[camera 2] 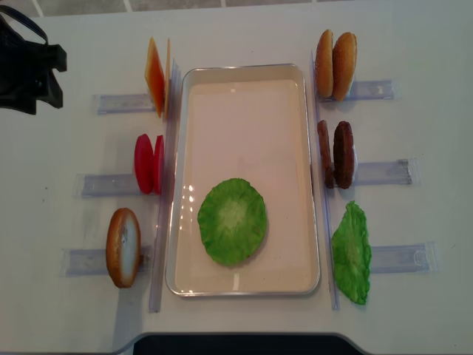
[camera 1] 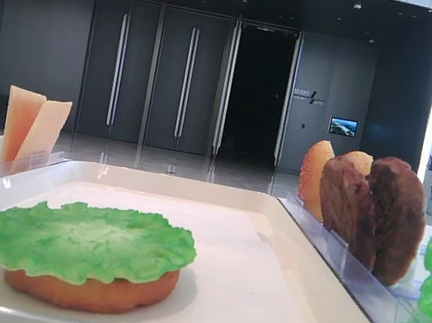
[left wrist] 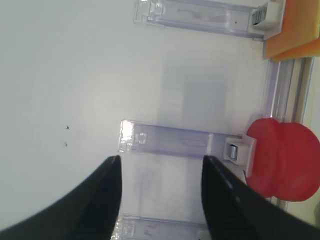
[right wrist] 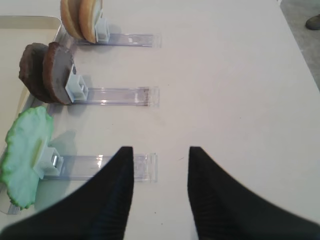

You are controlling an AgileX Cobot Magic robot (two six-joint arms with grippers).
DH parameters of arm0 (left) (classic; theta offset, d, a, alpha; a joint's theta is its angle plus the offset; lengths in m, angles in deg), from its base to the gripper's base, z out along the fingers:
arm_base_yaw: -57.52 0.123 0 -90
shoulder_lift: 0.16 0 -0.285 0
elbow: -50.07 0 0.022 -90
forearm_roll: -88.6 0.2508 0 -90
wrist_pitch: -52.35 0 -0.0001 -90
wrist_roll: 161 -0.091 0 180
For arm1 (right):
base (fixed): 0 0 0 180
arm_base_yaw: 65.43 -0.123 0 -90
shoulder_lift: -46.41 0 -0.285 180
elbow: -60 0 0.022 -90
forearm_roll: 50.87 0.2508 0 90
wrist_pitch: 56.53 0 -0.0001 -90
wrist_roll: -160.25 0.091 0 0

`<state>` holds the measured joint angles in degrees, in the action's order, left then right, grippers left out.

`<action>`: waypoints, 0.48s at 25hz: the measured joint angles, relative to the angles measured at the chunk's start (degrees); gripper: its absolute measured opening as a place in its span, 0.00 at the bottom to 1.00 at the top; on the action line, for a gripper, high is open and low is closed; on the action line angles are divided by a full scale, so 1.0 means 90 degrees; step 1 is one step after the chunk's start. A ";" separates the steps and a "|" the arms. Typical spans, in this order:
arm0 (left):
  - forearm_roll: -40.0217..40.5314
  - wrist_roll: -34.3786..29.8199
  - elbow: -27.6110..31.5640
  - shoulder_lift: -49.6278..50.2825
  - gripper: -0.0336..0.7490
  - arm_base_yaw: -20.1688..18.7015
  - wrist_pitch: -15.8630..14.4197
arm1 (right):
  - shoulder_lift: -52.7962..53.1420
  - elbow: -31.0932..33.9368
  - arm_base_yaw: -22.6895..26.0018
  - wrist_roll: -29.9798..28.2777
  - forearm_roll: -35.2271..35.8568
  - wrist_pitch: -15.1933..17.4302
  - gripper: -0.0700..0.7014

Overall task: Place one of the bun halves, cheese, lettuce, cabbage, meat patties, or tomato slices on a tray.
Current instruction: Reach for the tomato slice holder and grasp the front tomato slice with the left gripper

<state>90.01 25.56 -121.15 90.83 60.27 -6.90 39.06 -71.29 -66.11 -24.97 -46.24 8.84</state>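
Note:
In the white tray a green lettuce leaf lies on top of a bun half. Clear holders left of the tray carry cheese, tomato slices and one bun half. Those on the right carry two bun halves, meat patties and another lettuce. My left gripper hangs open and empty over the table, left of the tomato slices. My right gripper is open and empty, right of the lettuce holder. The cabbage is out of view.
Clear slotted rails stick out sideways from the tray on both sides. The black left arm sits at the far left table edge. A dark strip runs along the near edge.

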 joint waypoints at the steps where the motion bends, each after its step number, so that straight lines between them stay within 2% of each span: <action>1: -0.0006 0.0014 0.0000 0.0000 0.58 -0.0063 -0.0022 | 0.0000 0.0000 0.0000 0.0000 0.0000 0.0000 0.46; 5: -0.0019 0.0411 0.0000 0.0000 0.64 -0.0732 -0.0071 | 0.0000 0.0000 0.0000 0.0000 0.0000 0.0000 0.46; 12: -0.0027 0.1632 0.0000 0.0000 0.65 -0.2124 -0.0071 | 0.0000 0.0000 0.0000 0.0002 0.0000 0.0000 0.46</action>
<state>89.77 40.24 -121.15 90.83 41.15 -7.54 39.06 -71.29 -66.11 -24.95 -46.24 8.84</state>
